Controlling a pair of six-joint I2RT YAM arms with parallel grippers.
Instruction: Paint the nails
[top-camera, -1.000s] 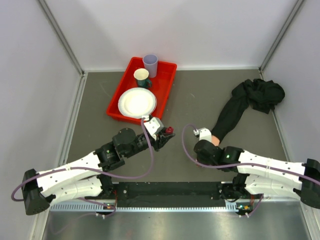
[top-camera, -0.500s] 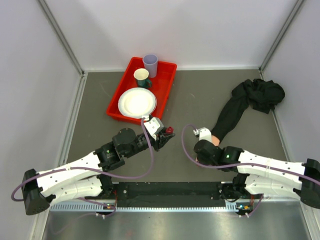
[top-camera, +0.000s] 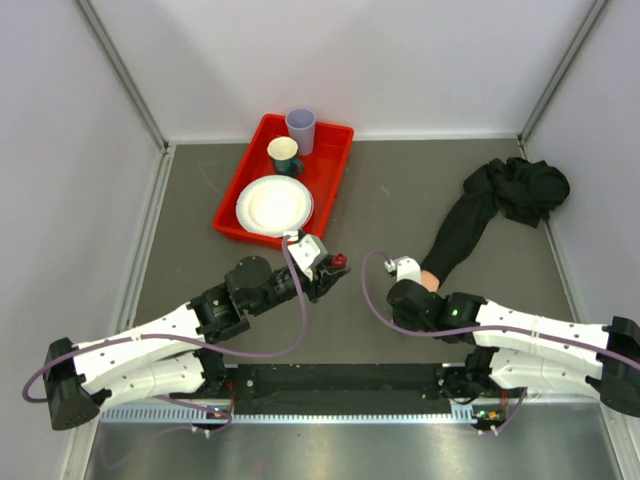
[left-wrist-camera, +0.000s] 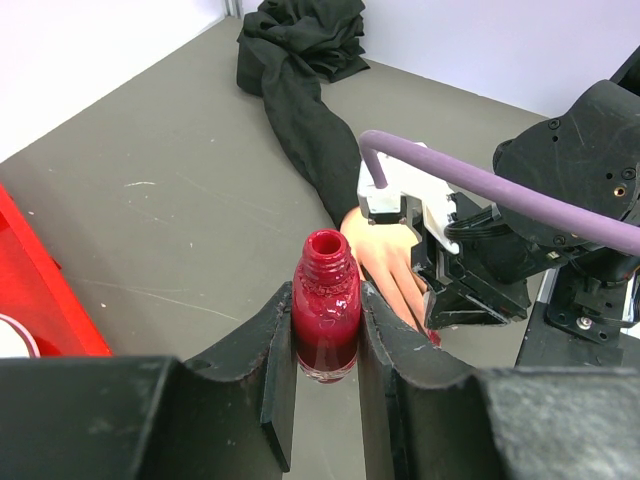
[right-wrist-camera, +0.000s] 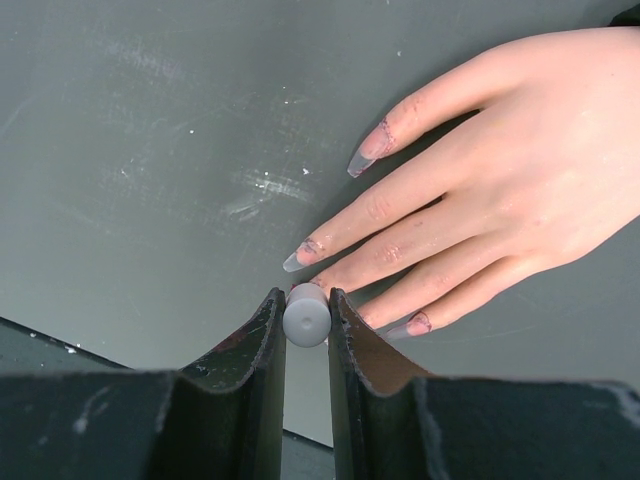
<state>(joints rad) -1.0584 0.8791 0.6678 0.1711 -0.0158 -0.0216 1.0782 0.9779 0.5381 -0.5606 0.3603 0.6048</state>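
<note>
The skin-coloured mannequin hand lies palm down on the grey table, its black sleeve running to the back right. Its long nails are pale with red smears: one, another, another. My right gripper is shut on a grey brush cap, right over the fingertips; the brush tip is hidden. My left gripper is shut on an open red polish bottle, held upright to the left of the hand. In the top view the bottle is farther back than the right gripper's fingers.
A red tray at the back left holds a white plate, a green cup and a lilac cup. White walls close in the table on three sides. The sleeve bunches up at the back right.
The right wrist has stayed over the fingers. The left arm and bottle have not moved.
</note>
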